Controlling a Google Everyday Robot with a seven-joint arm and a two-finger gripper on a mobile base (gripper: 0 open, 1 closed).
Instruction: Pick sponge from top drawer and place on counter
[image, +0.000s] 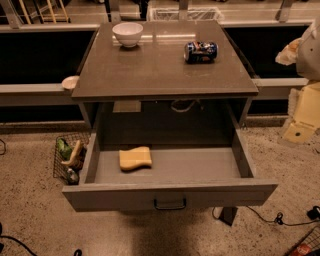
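We see the wide shallow grey top drawer (170, 194) pulled fully out of the cabinet, its small dark metal handle (170, 203) centred on the front panel. The flat yellow wavy-edged sponge (135, 158) lies on the drawer floor, left of centre, near the left wall, nothing touching it. Above, the glossy grey-brown square tabletop (160, 70) carries a white round bowl (127, 33) upright at the back left and a blue drink can (200, 51) on its side at the back right, well apart. The robot's cream-yellow gripper (301, 122) hangs at the right edge of the view, beside the cabinet, clear of drawer and tabletop, holding nothing; it is spread fully open. A dark wire basket (69, 160) of items sits on the speckled floor just left of the drawer.
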